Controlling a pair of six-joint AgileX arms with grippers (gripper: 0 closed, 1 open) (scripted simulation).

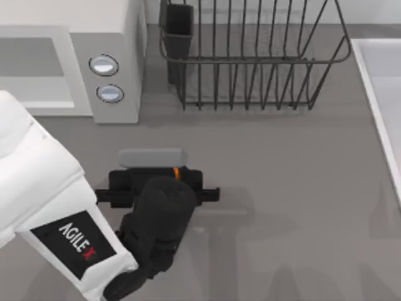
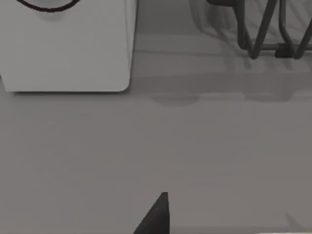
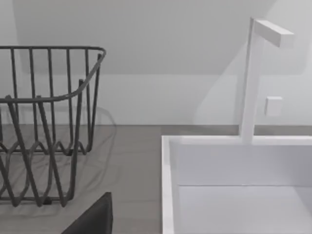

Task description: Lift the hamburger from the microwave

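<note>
The left gripper (image 1: 164, 182) of the white AgileX arm is being held low over the grey table (image 1: 288, 188), just in front of the large white boxy microwave (image 1: 119, 37) and its two round silver-blue knobs (image 1: 104, 64). The arm is reaching in from the table's left near corner, its black wrist angled toward the microwave's knob panel. A thin orange sliver (image 1: 177, 172) is being glimpsed at the far edge of the black wrist. Whether it is the small round hamburger cannot be told, and neither its place nor the way its long axis is pointing can be told. Whether the left gripper is closed on anything cannot be told either.

In the left wrist view, the microwave's lower corner and a bare stretch of table are being framed. The black wire dish rack (image 1: 250, 63), with a dark cup (image 1: 178, 28) hung at its left end, is standing to the microwave's right. The right gripper (image 3: 92, 219) is being kept aside, facing that rack and a white basin (image 3: 168, 185) with an angular white tap (image 3: 251, 78); how far it is parted cannot be told.
</note>
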